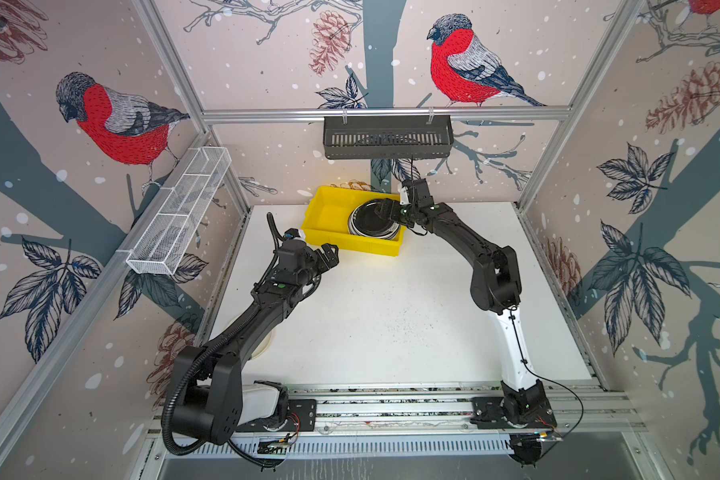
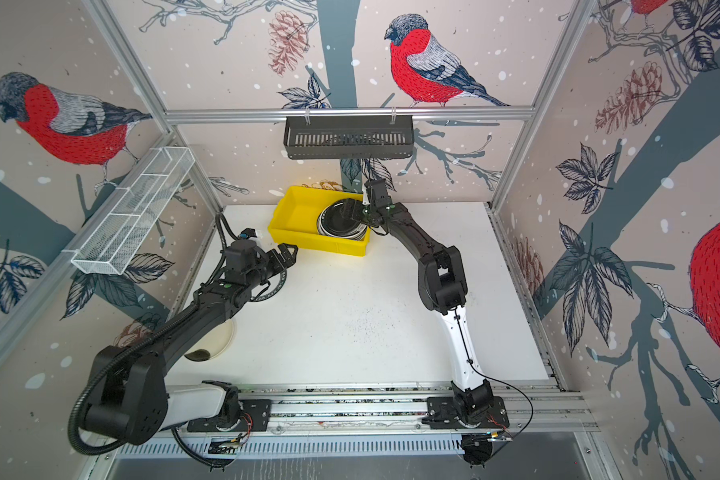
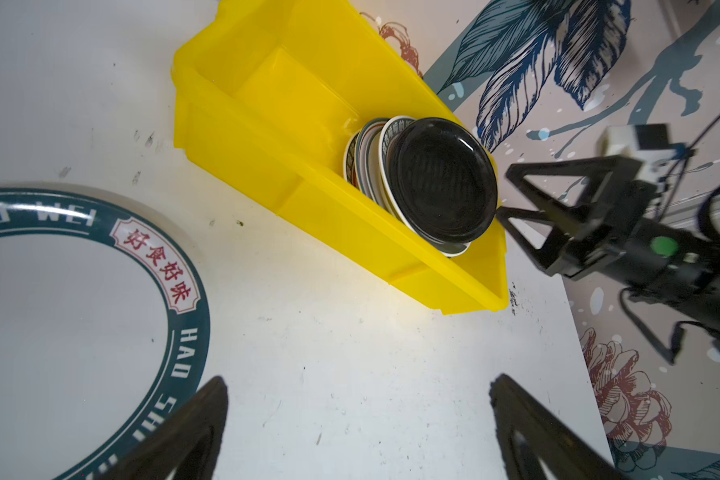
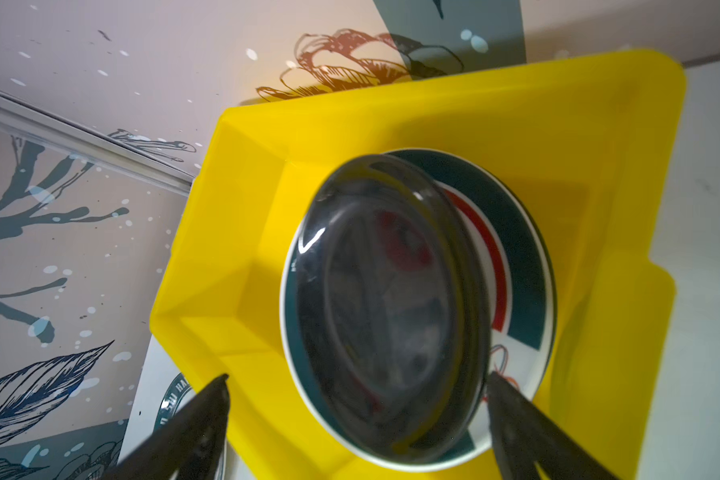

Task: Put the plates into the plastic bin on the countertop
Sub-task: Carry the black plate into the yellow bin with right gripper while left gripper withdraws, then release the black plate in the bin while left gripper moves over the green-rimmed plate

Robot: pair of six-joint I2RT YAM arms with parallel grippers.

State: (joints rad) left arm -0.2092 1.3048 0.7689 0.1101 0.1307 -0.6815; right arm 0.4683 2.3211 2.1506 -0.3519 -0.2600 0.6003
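Where the countertop (image 1: 391, 311) meets the back wall, the yellow plastic bin (image 1: 333, 208) sits left of centre and a little skewed, its far rim close to the wall. Its left half is bare floor. The right end is filled by a stack of plates (image 3: 366, 166) that reaches near the end wall and the near wall. A black plate (image 1: 371, 222) lies on top, off-centre on the green-rimmed plate beneath it and blurred in the right wrist view.

The right gripper (image 1: 385, 210) hangs over that end of the bin with its jaws spread wide and nothing clamped. One fingertip (image 3: 499, 212) is just beside the black plate's rim; whether it touches cannot be told.

The left gripper (image 1: 329, 251) is also spread apart and holds nothing. It hovers just outside the bin's near left corner, above a white plate with a dark lettered rim (image 3: 154, 249) that lies flat on the countertop near the bin's near wall. A pale plate (image 2: 223, 332) lies near the left edge, half under the left forearm (image 2: 192, 316).

The middle and right of the countertop lie open up to the aluminium rails (image 1: 391, 405) along the front. A white mesh tray (image 1: 179, 212) hangs on the left wall and a dark slotted basket (image 1: 387, 137) on the back rail, above the bin.
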